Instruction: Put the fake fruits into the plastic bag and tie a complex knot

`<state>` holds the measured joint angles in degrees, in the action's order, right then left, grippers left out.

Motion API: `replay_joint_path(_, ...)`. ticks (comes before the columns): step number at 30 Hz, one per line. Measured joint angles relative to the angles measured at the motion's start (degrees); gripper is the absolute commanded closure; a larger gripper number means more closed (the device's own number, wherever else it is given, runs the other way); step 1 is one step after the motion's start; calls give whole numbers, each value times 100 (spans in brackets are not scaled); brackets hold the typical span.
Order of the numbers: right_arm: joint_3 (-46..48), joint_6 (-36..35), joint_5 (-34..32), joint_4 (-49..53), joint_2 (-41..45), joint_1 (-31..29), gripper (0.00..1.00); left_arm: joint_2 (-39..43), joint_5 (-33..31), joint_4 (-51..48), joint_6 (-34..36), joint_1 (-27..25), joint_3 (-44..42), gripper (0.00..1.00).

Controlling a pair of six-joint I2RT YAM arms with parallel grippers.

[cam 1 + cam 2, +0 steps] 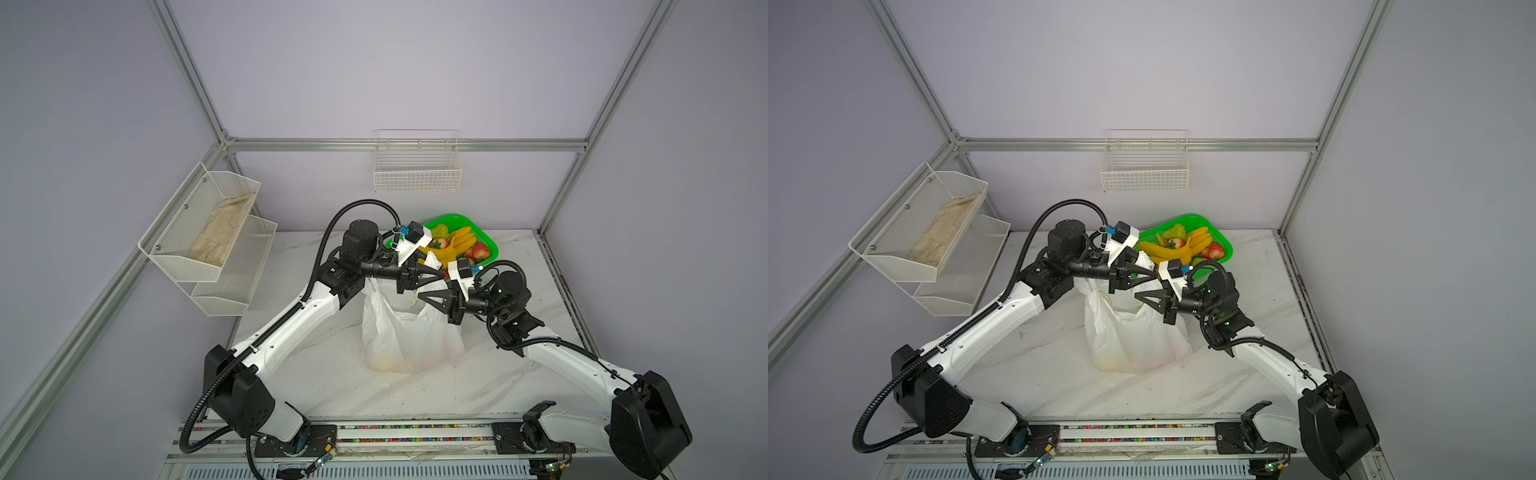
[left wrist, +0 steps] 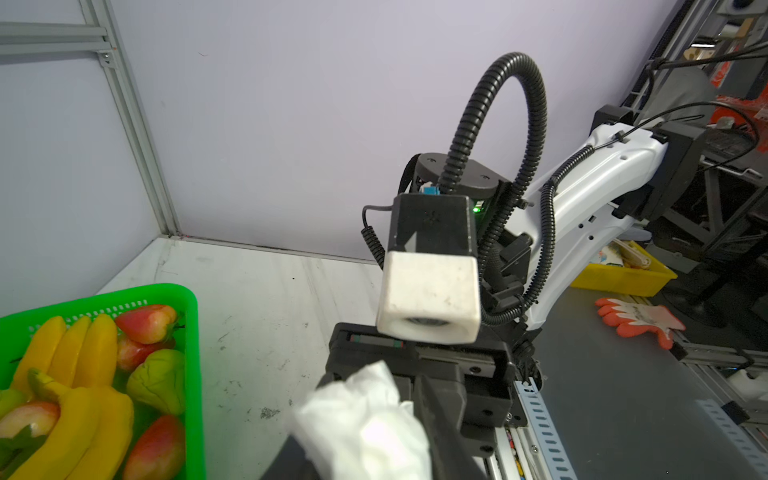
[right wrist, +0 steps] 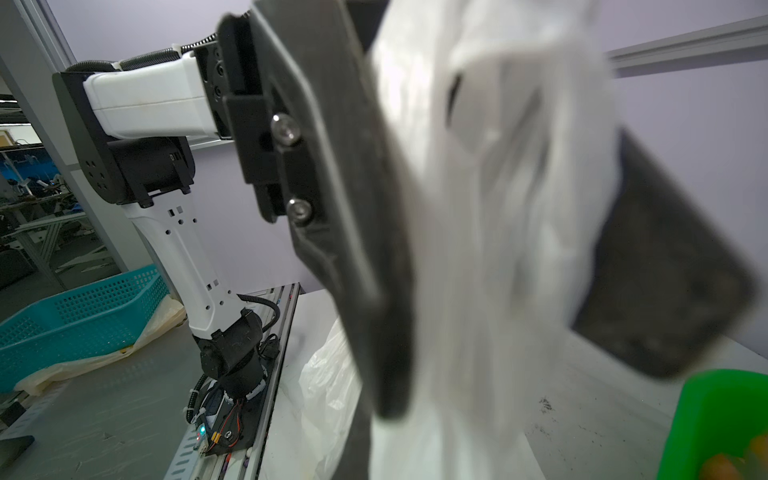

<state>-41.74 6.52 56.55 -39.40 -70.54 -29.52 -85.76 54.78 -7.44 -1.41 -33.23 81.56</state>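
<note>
Now left pincer (image 1: 440,275), right pincer (image 1: 421,296) both clamped on crinkly, white, semi-translucent plastic bag (image 1: 399,340).

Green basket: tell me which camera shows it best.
The top views: both show nearly the whole green basket with the fake fruits inside. The left wrist view is closer but cuts the basket off at the frame edge. The right wrist view catches only a blurred green corner.

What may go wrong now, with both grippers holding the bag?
The thin plastic bag may slip from the left gripper or right gripper.
The grippers are very close; crossing them for the knot may cause collision.
Bananas lie in the green basket; tying now would leave them out.
</note>
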Motion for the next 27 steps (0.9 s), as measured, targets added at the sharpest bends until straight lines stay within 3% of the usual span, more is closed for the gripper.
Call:
replay_joint_path(3,-28,-125,-192,238,26,0,66,4,-129,90,-254,-2,-2,100)
replay_joint_path(7,70,-219,-984,396,310,-9,51,245,-774,765,-879,-96,-369,100)
replay_joint_path(11,511,-166,-2035,92,903,-164,44,730,-1423,1464,-1628,-275,-1088,100)
replay_joint_path(19,780,-323,-4306,-267,1145,-1296,25,804,-2315,1956,-2621,-494,-1266,100)
replay_joint_path(27,769,-608,-6419,-610,826,-2275,24,804,-2914,2024,-3209,-678,-1403,100)
